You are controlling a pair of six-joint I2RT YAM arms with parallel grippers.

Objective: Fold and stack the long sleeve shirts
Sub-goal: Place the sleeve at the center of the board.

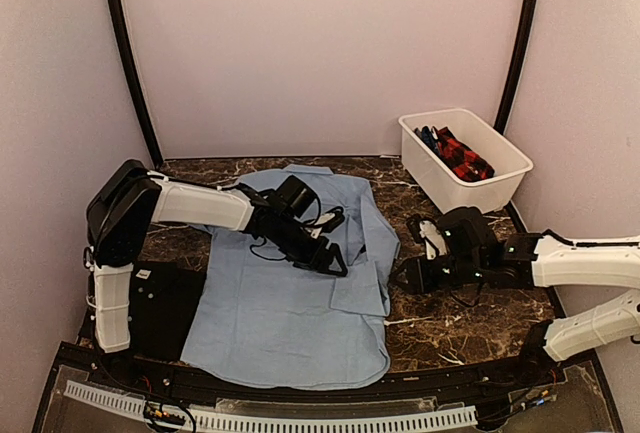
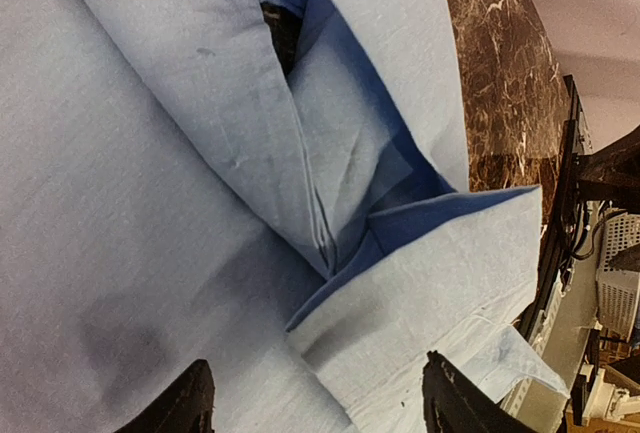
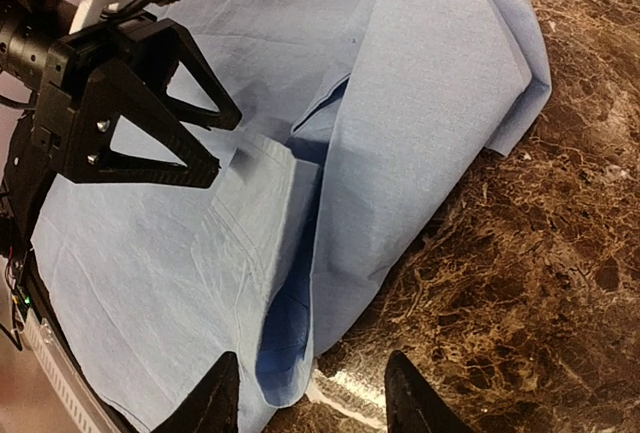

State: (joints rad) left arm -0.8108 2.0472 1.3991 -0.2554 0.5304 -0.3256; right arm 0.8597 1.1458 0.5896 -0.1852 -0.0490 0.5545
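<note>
- Your right gripper hung with fingers spread at the shirt's folded right edge, partly over the table, holding nothing.
- Your left gripper was spread wide too, tips at the cloth near the shirt's middle.
- You had the shirt lying flat between both arms, right side folded inward.
- 1 checked shirt lay in the bin.

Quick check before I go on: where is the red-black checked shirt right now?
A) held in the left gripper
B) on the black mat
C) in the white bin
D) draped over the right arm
C: the red-black checked shirt lies inside the white bin at the table's far right corner.
</note>
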